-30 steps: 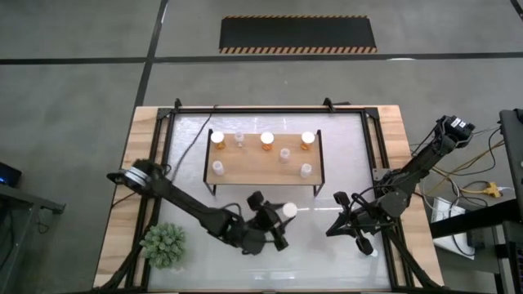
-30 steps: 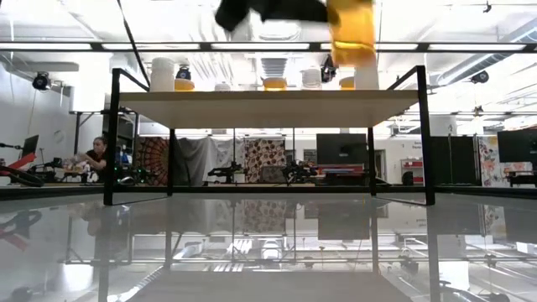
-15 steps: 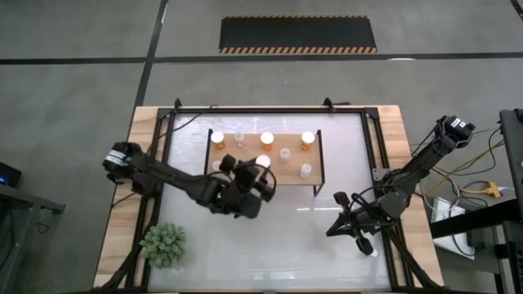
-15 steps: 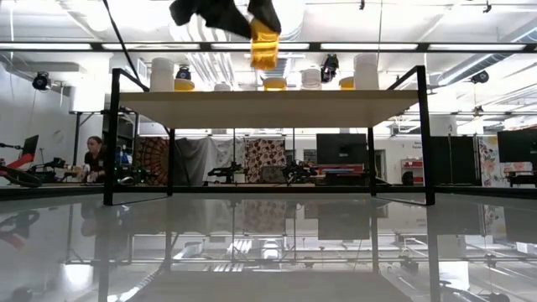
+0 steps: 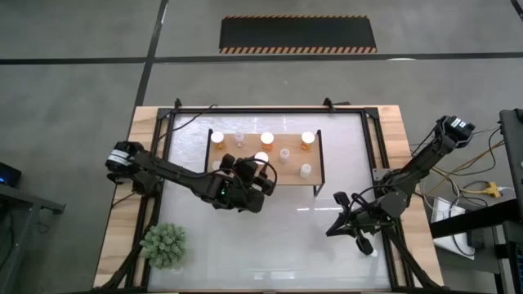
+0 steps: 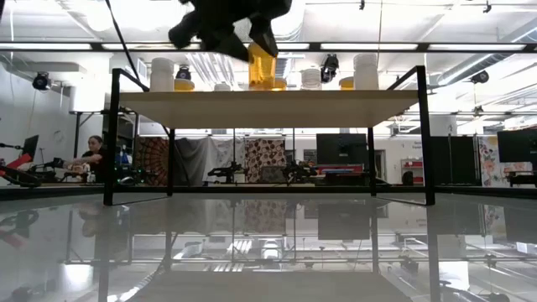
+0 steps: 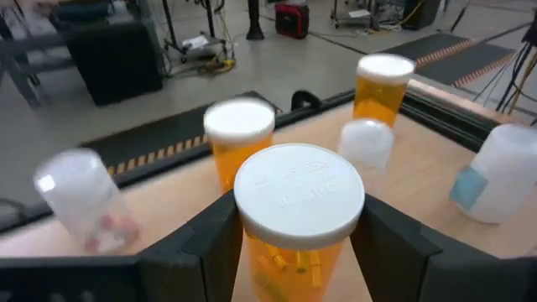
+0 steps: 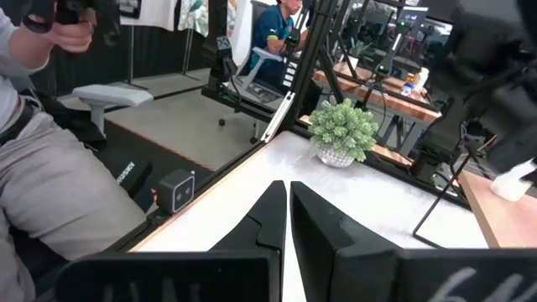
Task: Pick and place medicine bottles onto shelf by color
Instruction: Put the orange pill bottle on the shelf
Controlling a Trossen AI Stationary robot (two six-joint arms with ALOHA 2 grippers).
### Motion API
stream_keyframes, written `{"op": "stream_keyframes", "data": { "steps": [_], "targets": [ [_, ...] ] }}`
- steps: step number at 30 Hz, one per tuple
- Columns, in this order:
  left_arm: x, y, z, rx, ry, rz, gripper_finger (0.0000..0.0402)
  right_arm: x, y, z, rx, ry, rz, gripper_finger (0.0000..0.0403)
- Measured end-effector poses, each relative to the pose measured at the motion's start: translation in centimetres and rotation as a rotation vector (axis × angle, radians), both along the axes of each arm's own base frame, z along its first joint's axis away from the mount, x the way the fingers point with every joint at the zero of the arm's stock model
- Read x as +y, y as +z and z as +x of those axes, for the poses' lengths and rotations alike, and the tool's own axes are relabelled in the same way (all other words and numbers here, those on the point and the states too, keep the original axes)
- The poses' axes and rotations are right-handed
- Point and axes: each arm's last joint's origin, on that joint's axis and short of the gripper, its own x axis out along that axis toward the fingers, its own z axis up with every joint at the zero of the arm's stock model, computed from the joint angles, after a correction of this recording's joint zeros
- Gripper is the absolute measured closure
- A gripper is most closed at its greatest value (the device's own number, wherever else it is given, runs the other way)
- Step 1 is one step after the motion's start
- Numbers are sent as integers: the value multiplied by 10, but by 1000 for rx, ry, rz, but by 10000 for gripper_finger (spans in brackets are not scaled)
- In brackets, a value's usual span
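My left gripper (image 5: pixel 257 167) is shut on an orange medicine bottle (image 7: pixel 289 252) with a white cap (image 5: pixel 261 158). It holds the bottle over the near middle of the shelf (image 5: pixel 245 170), a light-wood board on thin black legs (image 6: pixel 268 107). Three orange bottles (image 5: pixel 266 138) stand along the shelf's far edge. Several clear or white ones (image 5: pixel 285 153) stand between and in front of them. My right gripper (image 5: pixel 335 229) waits shut over the table's right part, clear of everything. My left gripper pinches the bottle's orange body (image 7: pixel 252 260) just under the white cap, one finger (image 7: pixel 210 239) on each side. The fingers come nearly level from the table's near side. The bottle stands upright (image 6: pixel 262 65); whether its base touches the shelf board I cannot tell.
A green spiky plant (image 5: pixel 166 245) stands at the table's near left corner. A black frame (image 5: pixel 167 163) runs around the glass table top. People sit in the room beyond the table (image 8: pixel 33 168) (image 6: pixel 96 155).
My left gripper has carried the orange bottle from over the middle of the table toward the far edge and a little left, onto the shelf's near middle. The bottle first rose, then sank toward the board, staying upright. The gripper stays shut on it.
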Motion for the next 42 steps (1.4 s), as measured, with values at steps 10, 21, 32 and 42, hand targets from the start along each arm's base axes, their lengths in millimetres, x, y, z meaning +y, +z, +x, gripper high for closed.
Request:
{"op": "stream_keyframes", "data": {
  "steps": [10, 21, 32, 42],
  "targets": [
    [2, -24, -5, -61, 31, -59, 223, 0, 0, 0, 2, 0, -1, 390],
    [2, -25, -5, -67, 28, -61, 213, 0, 0, 0, 2, 0, -2, 390],
    [-1, -15, -2, -23, -63, -87, 137, 0, 0, 0, 3, 0, -2, 390],
    [0, 26, -18, -45, -189, -119, 135, 0, -1, 0, 12, 0, 2, 390]
  ]
}}
